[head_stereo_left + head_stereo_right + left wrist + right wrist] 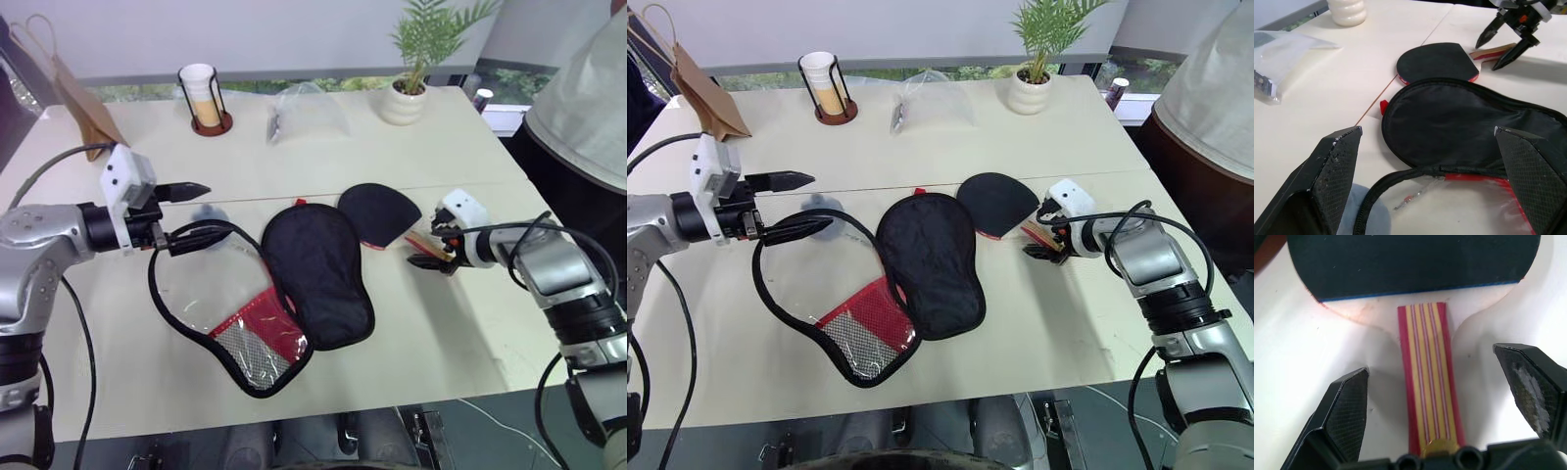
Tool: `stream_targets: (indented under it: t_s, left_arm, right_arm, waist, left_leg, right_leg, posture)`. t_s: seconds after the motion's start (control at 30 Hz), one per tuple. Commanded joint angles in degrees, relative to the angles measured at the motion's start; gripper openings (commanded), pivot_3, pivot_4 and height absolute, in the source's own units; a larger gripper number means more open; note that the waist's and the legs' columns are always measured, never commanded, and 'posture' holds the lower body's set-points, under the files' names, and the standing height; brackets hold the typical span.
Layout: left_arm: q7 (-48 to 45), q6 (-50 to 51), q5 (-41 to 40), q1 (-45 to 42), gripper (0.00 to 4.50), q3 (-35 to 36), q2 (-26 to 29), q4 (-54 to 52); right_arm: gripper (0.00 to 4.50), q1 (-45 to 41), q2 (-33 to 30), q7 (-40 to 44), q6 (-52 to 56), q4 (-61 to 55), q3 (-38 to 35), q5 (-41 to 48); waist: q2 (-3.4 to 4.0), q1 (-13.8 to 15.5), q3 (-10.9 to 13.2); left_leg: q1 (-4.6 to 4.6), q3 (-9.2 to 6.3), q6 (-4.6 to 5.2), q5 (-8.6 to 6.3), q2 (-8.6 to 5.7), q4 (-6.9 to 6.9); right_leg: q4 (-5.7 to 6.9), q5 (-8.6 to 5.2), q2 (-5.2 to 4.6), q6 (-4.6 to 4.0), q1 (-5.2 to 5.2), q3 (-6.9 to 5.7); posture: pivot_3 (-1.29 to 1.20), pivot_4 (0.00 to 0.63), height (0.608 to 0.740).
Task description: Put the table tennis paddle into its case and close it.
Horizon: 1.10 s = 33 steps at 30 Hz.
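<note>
- Your right tool [431, 247] is open, straddling the handle of the paddle [380, 213], which lies flat on the bench [460, 343] at the case's [315, 274] two o'clock.
- Close off-centre and the handle may skid away.
- Your left tool [188, 212] hangs open at the case's ten o'clock; its lower finger could snag the zip rim.

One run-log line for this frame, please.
paddle: on table, outside case | case: open | right gripper: open, straddling handle | left gripper: open
</note>
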Motion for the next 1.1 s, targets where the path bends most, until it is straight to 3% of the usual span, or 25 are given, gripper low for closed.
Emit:
stream_targets:
  t_s: [0.03, 0.13, 0.17, 0.5, 0.73, 0.83, 1.1]
  left_arm:
    - [0.1, -0.8, 0.3, -0.1, 4.50, 0.9, 0.5, -1.4]
    - [0.3, -0.8, 0.3, 0.1, 4.50, 0.9, 0.3, -1.5]
    - [0.4, -0.8, 0.3, 0.1, 4.50, 0.8, 0.2, -1.6]
    - [-0.1, -1.9, 1.0, -1.1, 4.50, -0.7, -0.9, -0.2]
    - [-1.7, -3.4, 2.3, -4.6, 4.50, -3.5, -2.7, 3.1]
    - [-2.4, -4.0, 3.0, -6.2, 4.50, -4.7, -3.5, 4.6]
    - [-4.5, -5.2, 4.4, -9.8, 4.50, -6.8, -4.9, 8.1]
  right_arm:
    - [2.62, 0.3, 0.1, -0.4, 1.4, 1.3, -1.2, -0.6]
    - [1.07, 0.2, 0.6, -1.0, 3.5, 1.0, -2.1, 0.1]
    - [0.81, 0.0, 0.8, -1.3, 4.5, 0.9, -2.6, 0.4]
    - [0.82, -4.4, 2.0, -10.5, 16.4, -1.7, -12.1, 1.7]
    - [0.82, -7.0, 4.4, -12.2, 37.9, -23.0, -17.1, 8.9]
    - [0.82, -8.7, 7.3, -14.0, 45.8, -29.8, -17.7, 11.6]
    - [0.82, -5.7, 15.4, -25.2, 46.6, -37.3, -13.3, 24.4]
  waist:
    - [0.00, 0.1, 0.0]
    - [-0.01, 0.2, 0.0]
    - [-0.02, 0.2, 0.0]
    - [0.03, 0.7, 0.0]
    - [0.11, 0.1, 0.1]
    - [0.11, 0.0, 0.1]
    - [0.10, 0.2, 0.1]
  left_leg:
    - [0.00, 0.00, 0.00, 0.00, 0.00, 0.02]
    - [0.00, -0.01, 0.00, 0.00, 0.00, 0.06]
    - [0.00, -0.02, 0.00, 0.00, 0.00, 0.07]
    - [-0.08, -0.01, 0.00, 0.00, -0.03, 0.09]
    - [-0.14, -0.02, 0.00, 0.00, 0.02, -0.05]
    - [-0.12, -0.04, 0.01, 0.00, 0.04, -0.04]
    - [-0.17, -0.04, 0.01, 0.00, 0.01, -0.02]
  right_leg:
    - [0.00, 0.00, 0.00, 0.00, 0.01, 0.00]
    - [-0.01, 0.00, -0.01, -0.01, 0.04, 0.00]
    - [-0.01, -0.01, -0.01, -0.02, 0.05, 0.00]
    - [-0.02, 0.00, -0.04, -0.02, 0.00, 0.00]
    - [0.07, 0.01, 0.05, 0.02, -0.18, 0.00]
    - [0.09, 0.02, 0.07, 0.02, -0.18, 0.00]
    - [0.02, 0.02, 0.04, 0.02, -0.13, 0.01]
  posture:
    - [0.00, 0.150, 0.740]
    - [0.00, 0.150, 0.740]
    - [0.00, 0.150, 0.740]
    - [0.00, 0.150, 0.740]
    - [0.00, 0.150, 0.740]
    - [0.00, 0.150, 0.740]
    - [0.00, 0.150, 0.740]
